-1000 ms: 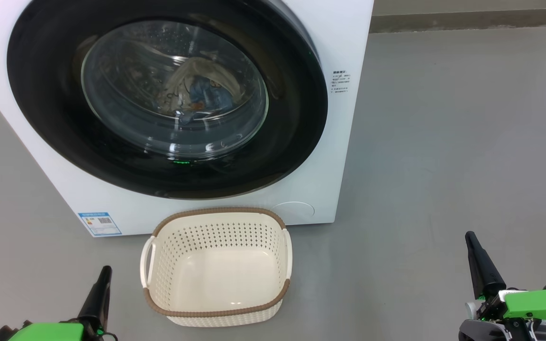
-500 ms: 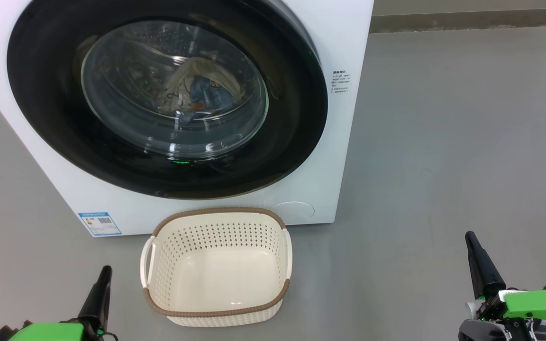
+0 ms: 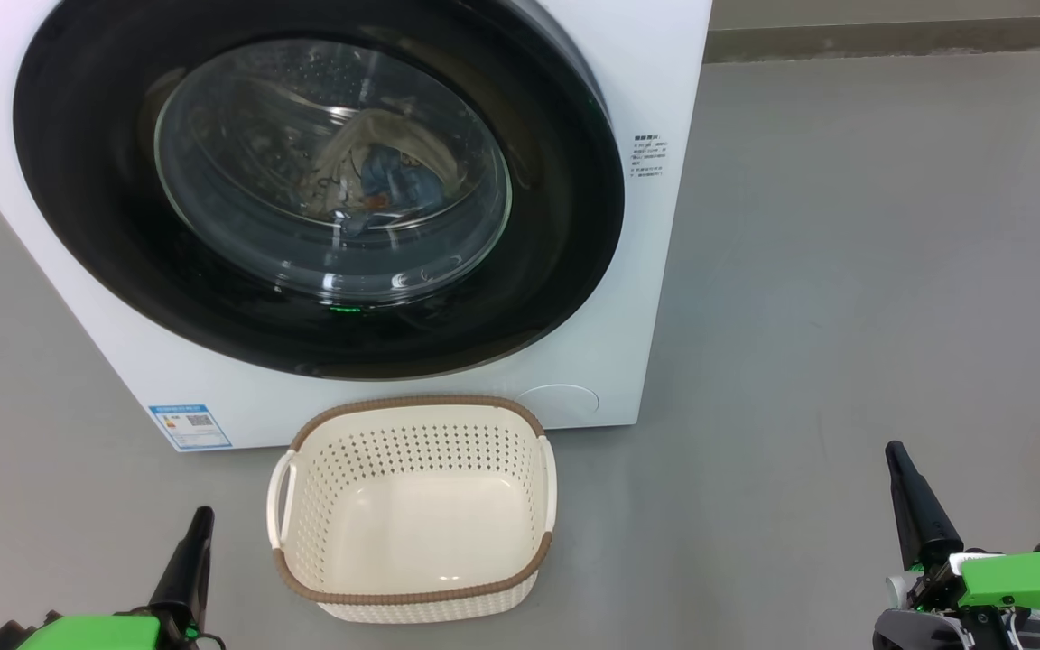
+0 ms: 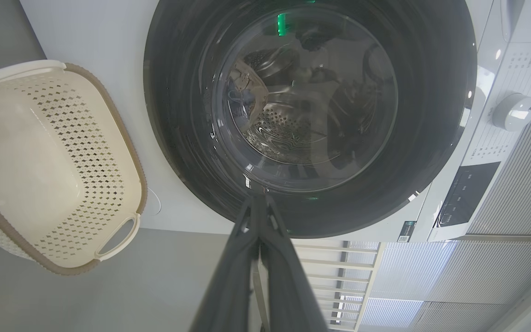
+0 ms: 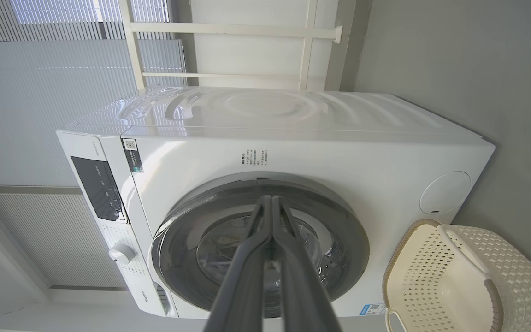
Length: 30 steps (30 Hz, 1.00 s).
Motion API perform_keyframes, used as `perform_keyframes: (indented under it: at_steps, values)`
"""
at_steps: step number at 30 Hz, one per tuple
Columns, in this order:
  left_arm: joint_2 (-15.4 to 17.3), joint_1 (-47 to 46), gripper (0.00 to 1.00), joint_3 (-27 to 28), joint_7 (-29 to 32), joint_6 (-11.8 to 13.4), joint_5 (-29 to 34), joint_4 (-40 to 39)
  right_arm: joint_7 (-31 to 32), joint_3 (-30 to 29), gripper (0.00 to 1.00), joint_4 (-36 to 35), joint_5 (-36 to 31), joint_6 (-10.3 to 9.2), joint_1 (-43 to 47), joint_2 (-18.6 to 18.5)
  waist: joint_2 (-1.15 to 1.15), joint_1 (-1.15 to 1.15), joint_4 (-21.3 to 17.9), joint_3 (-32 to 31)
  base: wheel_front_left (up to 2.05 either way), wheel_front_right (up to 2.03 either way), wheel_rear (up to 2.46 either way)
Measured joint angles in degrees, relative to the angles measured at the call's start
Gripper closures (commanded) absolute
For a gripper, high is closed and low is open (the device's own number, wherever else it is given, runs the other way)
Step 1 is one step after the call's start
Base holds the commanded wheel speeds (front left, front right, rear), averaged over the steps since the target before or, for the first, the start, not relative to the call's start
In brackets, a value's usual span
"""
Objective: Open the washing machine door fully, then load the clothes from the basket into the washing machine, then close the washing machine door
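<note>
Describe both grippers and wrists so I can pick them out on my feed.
Both look alike. The left gripper and the right gripper each have two long, slim, matte black fingers tapering to a narrow tip. Each rises from a bright green plastic wrist housing; the right one sits on grey and black fittings.

I see a smooth grey floor (image 3: 845, 271). The white washer (image 3: 664, 81) stands on it. The cream basket (image 3: 412, 591) sits upright on it, just in front of the washer's base; whether they touch I cannot tell.
</note>
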Motion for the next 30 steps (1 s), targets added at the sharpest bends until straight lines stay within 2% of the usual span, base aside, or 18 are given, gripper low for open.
perform_keyframes:
  at_steps: [30]
  values:
    - [-0.03,-0.01,1.00,0.10,0.01,0.00,0.00,0.00,0.00,-0.01,1.00,0.00,0.00,0.00,0.00,0.02,0.00,0.00,0.00,0.00,0.00,0.00,0.00]
